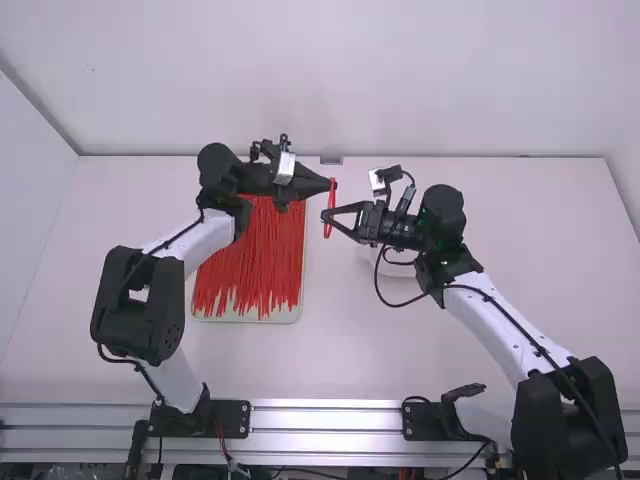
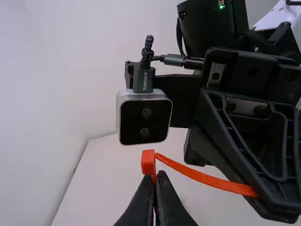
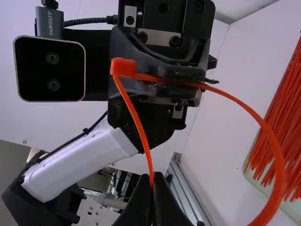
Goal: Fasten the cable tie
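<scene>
The left gripper (image 2: 155, 180) pinches the tie (image 2: 197, 175) just under its head (image 2: 148, 161), fingers pressed together, holding the red loop in the air between both grippers. The right gripper (image 3: 153, 181) has its fingers closed on the tail (image 3: 139, 127). If either thin pinch slips or the head twists, the springy loop could pop open and the tail could miss the slot.

White brand lettering on grey cable plug (image 2: 144, 79), plug seated in wrist camera (image 2: 144, 116)
</scene>
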Robot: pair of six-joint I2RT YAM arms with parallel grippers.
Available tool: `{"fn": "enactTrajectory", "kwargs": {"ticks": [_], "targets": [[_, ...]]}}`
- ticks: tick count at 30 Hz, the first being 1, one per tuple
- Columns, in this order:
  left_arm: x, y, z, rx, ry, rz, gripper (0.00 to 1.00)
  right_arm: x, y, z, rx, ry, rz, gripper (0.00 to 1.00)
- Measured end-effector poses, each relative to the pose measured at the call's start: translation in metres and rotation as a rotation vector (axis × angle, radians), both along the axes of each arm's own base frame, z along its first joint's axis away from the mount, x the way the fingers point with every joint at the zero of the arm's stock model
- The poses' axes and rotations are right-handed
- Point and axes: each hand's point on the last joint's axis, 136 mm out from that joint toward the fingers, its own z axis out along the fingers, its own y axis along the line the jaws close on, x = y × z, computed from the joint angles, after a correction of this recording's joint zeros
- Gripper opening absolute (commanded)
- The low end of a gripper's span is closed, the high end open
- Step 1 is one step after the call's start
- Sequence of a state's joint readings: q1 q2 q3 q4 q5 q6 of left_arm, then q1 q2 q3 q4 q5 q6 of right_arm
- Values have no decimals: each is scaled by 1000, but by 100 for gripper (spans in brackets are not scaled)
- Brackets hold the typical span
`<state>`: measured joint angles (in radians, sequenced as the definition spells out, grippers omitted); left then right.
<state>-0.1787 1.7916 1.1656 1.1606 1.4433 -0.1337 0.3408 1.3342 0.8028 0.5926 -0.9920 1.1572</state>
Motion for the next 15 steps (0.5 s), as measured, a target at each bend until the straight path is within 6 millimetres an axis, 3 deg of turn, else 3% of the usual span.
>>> {"fn": "enactTrajectory", "kwargs": {"ticks": [15], "targets": [[-1,0,2,-3,-18,0,2,0,-1,-4,-9,18,-3,0]]}}
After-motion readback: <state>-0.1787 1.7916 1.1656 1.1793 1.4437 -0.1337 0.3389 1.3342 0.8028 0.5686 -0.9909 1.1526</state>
